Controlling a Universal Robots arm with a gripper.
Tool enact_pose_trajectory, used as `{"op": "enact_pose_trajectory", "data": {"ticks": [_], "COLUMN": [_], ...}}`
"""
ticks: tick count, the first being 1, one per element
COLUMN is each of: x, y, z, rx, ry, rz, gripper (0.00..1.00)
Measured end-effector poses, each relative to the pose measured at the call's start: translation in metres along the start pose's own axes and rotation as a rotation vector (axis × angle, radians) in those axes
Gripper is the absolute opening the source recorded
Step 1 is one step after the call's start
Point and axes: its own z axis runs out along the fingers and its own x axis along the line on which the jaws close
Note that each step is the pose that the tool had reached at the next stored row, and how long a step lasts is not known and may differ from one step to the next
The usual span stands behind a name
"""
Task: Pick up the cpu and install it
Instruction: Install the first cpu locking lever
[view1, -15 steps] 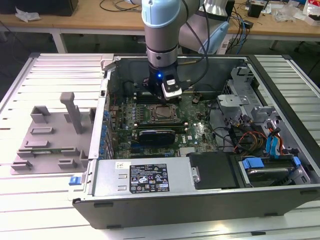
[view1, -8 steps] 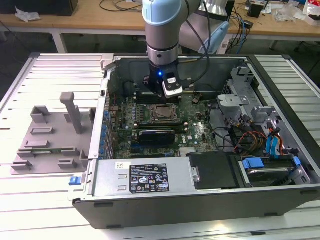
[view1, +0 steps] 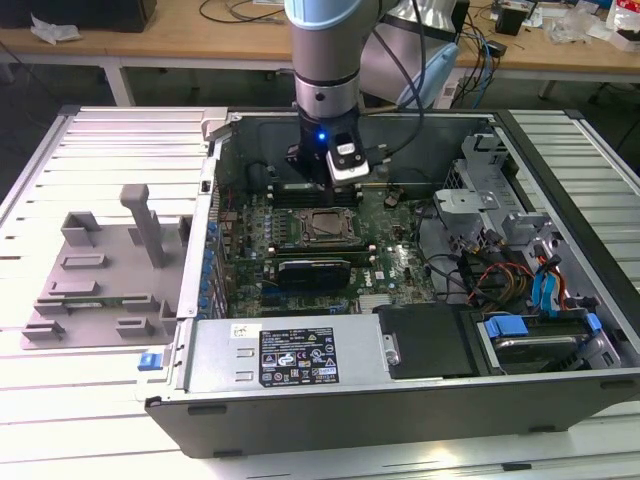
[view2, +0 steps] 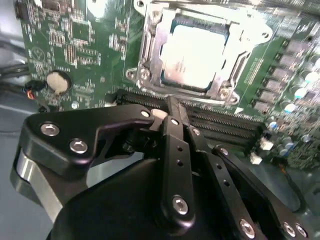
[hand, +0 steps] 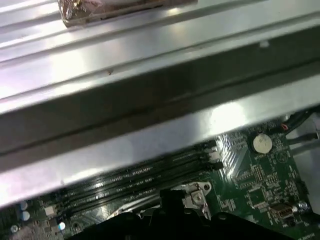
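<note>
Claw (view2: 172, 107): black, two fingers pressed together with nothing between them, tips hanging just above the long dark memory slots (view2: 220, 125) at the edge of the socket (view2: 150, 55). In the exterior view the claw (view1: 318, 180) sits low inside the open computer case (view1: 400, 400), at the far side of the socket from the camera.

Arm (view1: 325, 50): grey and pale blue, standing straight down into the case from above, wrist vertical, a small blue light lit on it and a white-and-black camera block (view1: 349, 160) fixed to its side.

Cpu (view2: 197, 52): flat square chip with a pale silvery top, lying face up and level inside the socket's metal frame on the green motherboard (view2: 75, 45). It is square, so no long axis; its edges run in line with the frame. In the exterior view the cpu (view1: 327, 227) lies at the middle of the board, just in front of the claw, apart from it.

Coin battery (view2: 57, 82): round, silver, on the board to one side of the socket.

Grey plastic tray (view1: 105, 270): upright blocks, on the ribbed tabletop (view1: 60, 400) at the exterior view's left, outside the case.
</note>
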Motion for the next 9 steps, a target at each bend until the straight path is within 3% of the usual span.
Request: {"op": "enact_pose_trajectory", "data": {"ticks": [1, 3, 4, 6, 9], "x": [-0.0004, -0.0026, -0.0039, -0.0063, -0.0063], "y": [-0.0011, -0.0081, -0.0121, -0.0196, -0.0198], "z": [0.0, -0.0006, -0.0009, -0.0013, -0.0013], "rx": [0.0082, 0.0404, 0.0511, 0.0637, 0.0642], "ry": [-0.0027, -0.0127, -0.016, -0.0201, -0.0202], "rz": [-0.001, -0.004, -0.006, -0.007, -0.007], "gripper": [0.11, 0.11, 0.11, 0.11, 0.11]}}
